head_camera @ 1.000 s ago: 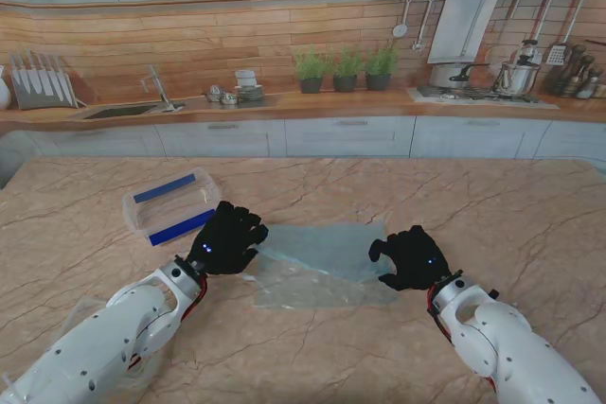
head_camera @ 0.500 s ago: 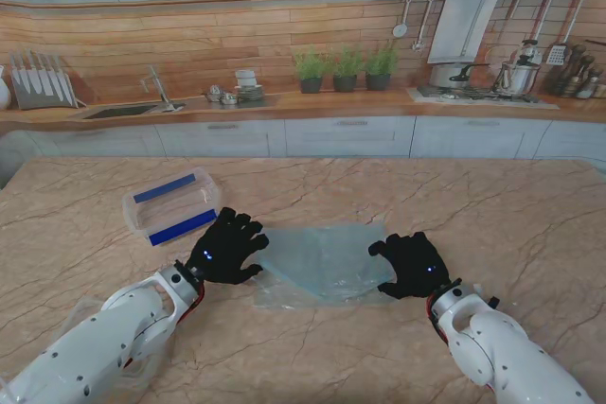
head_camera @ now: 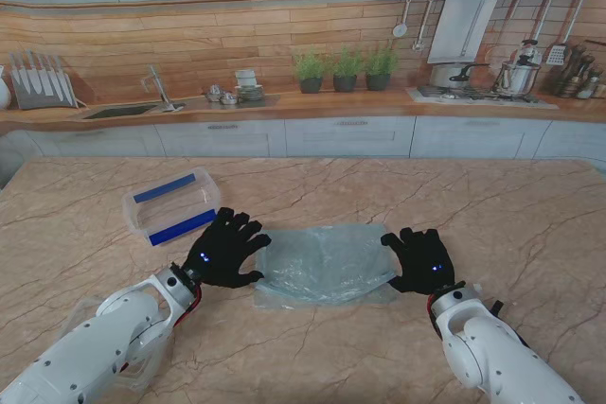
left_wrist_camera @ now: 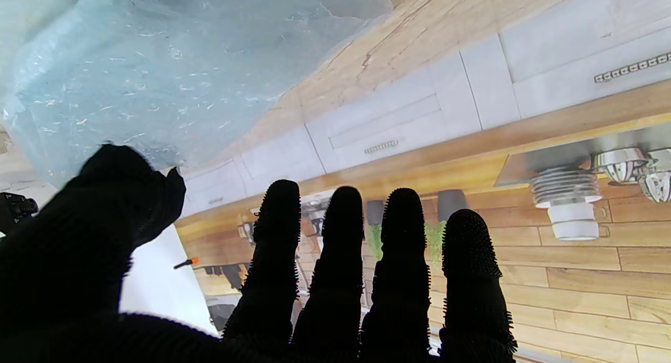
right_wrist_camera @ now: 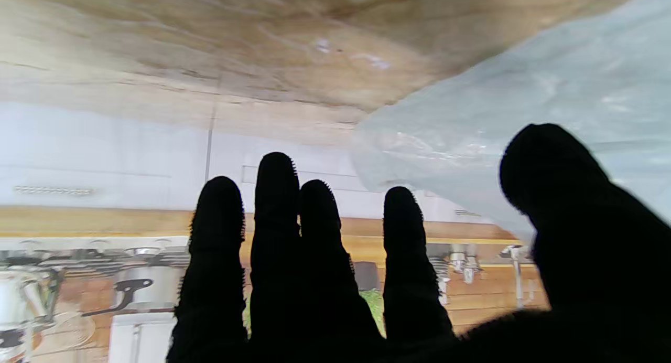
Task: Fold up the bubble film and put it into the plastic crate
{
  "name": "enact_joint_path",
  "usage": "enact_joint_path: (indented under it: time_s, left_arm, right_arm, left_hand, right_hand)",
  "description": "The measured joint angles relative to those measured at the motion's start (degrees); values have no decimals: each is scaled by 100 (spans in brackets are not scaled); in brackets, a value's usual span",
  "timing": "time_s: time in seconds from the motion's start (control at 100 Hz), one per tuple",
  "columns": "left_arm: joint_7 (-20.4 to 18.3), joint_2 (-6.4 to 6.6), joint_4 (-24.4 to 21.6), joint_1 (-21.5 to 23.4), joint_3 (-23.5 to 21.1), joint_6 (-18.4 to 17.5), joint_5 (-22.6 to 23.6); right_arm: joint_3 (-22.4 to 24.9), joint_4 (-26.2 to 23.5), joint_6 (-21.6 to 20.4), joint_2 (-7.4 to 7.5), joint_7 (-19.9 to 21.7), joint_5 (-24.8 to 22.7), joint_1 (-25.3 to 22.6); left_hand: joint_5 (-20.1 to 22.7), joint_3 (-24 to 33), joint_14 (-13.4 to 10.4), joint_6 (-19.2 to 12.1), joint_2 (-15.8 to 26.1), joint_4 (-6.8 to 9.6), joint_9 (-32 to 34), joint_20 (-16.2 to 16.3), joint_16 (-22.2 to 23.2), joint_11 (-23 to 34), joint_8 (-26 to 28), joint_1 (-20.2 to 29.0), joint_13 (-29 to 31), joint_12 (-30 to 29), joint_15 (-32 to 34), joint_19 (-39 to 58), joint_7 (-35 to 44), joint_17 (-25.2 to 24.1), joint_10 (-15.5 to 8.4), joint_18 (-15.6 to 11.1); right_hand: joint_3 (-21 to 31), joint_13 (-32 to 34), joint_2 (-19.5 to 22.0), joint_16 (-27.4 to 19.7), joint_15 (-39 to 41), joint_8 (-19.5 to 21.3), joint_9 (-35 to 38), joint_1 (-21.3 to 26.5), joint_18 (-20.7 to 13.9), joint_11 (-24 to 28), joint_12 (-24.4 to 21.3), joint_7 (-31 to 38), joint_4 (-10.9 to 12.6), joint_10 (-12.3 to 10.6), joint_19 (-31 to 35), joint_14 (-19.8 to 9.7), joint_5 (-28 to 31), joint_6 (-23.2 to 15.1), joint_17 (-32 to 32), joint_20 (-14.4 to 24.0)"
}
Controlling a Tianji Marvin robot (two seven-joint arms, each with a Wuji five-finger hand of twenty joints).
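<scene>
Centrally, low in the stand view: film (head_camera: 325, 265), a pale translucent sheet, folded over itself, its upper layer raised off the table (head_camera: 492, 205).

Left hand (head_camera: 225, 249): black glove, fingers spread wide, holding nothing; thumb side at the film's left edge, contact not certain. Its wrist view shows four fingers (left_wrist_camera: 398, 258) straight and slightly apart against the kitchen wall, thumb set off to one side near the film (left_wrist_camera: 157, 79); the bubble texture is plain there, not in the stand view.

Right hand (head_camera: 422, 260): black glove, fingers spread, holding nothing; at the film's right edge. Its wrist view shows four fingers (right_wrist_camera: 272, 237) extended, the thumb apart beside the film (right_wrist_camera: 524, 121), which is blurred; whether the thumb touches the film cannot be told.

Crate (head_camera: 171, 204): clear plastic with blue trim, left of centre in the stand view, just up and left of the left hand, apart from the film; in neither wrist view.

Surroundings, upper part of the stand view: sink (head_camera: 121, 111) at upper left, three potted plants (head_camera: 346, 69) at top centre, pots (head_camera: 473, 75) at upper right. Nothing lies between film and crate but the left hand.
</scene>
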Motion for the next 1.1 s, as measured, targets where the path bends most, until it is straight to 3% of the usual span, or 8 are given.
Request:
enact_joint_path:
  time_s: [0.1,0.29,0.44,0.68,0.86,0.99,1.01,1.1]
  left_arm:
    - [-3,0,-60,82,-145,-25,86]
    - [-36,2,-232,299,-434,-52,113]
    - [-568,-77,-615,611,-791,-296,-538]
    - [-486,-182,-678,504,-594,-259,-573]
    - [-1179,-281,-761,218,-374,-205,-1272]
    - [-1231,-344,-583,-214,65,-44,-1428]
    - [-1257,-363,-545,-272,114,-15,-1507]
    - [-1579,-477,-456,-441,229,216,-2140]
  right_arm:
    - [50,-73,218,-27,62,20,-75]
    - [256,-171,246,-60,207,-7,-218]
    - [537,-251,243,-61,232,-160,-341]
    - [952,-436,224,-55,198,-267,-517]
    - [1098,-531,55,-71,197,89,-494]
    - [1061,-511,-31,-94,347,229,-288]
    - [1041,-497,-40,-96,371,262,-240]
    - [877,-395,-73,-99,497,528,33]
  left_hand:
    - [-68,-53,0,0,1,0,-49,0,0,-54,-110,2,-1,-1,-33,-58,-181,-12,-1,0]
    - [-68,-129,-1,0,95,0,-49,0,0,-125,-270,154,-3,-123,-120,-228,-454,-22,-1,-69]
    - [-68,-118,0,12,105,0,-40,-39,-91,-262,-396,528,-3,-275,-205,-352,-652,24,20,-93]
    - [-59,-115,-1,15,328,0,104,-181,-102,-279,-455,910,114,-336,-209,-409,-731,203,77,-94]
    - [-54,-120,30,58,328,0,176,-244,-152,-433,-459,1012,116,-381,-224,-409,-808,205,145,-91]
    - [-52,-139,31,59,459,0,176,-286,-157,-497,-507,1119,117,-440,-278,-409,-958,205,146,-84]
    - [-52,-140,31,60,459,0,176,-287,-157,-506,-508,1142,116,-441,-280,-409,-969,205,146,-84]
    - [-52,-144,78,151,459,0,149,-289,-157,-569,-529,1253,112,-468,-325,-410,-1072,184,206,-49]
  right_hand:
    - [2,0,0,-2,11,-7,0,26,0,7,0,0,0,60,75,62,0,44,0,-7]
    - [2,0,0,-68,12,-67,0,26,0,45,0,0,0,63,100,81,0,47,0,-62]
    - [2,0,0,-72,12,-90,0,26,0,46,0,0,0,64,100,85,0,47,-1,-124]
    - [67,0,0,-82,14,-125,0,79,45,46,0,0,0,65,104,86,2,48,-2,-183]
    - [65,0,0,-85,14,-155,0,79,49,46,0,-24,0,65,109,86,3,48,-4,-191]
    - [-15,0,102,-90,14,-157,0,80,50,46,0,-35,0,66,111,86,16,48,-5,-257]
    - [-21,0,156,-90,14,-158,0,80,51,46,0,-38,90,66,111,86,38,48,-5,-258]
    - [-80,0,207,-91,14,-160,0,85,52,46,0,-45,91,66,111,86,74,48,-7,-259]
